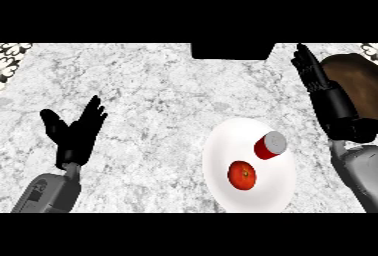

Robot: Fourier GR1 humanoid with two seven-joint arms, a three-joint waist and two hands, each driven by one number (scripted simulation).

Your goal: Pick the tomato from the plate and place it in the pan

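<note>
A red tomato lies on the white plate, in its lower half. A red can with a grey top stands on the same plate, just up and right of the tomato. My right hand is raised at the right edge, fingers straight and pointing up, well above and to the right of the plate. It partly covers a brown round object at the far right, which may be the pan. My left hand rests open at the left, far from the plate.
The counter is grey marble. A black rectangular block sits at the top edge in the middle. Patterned strips show at the top corners.
</note>
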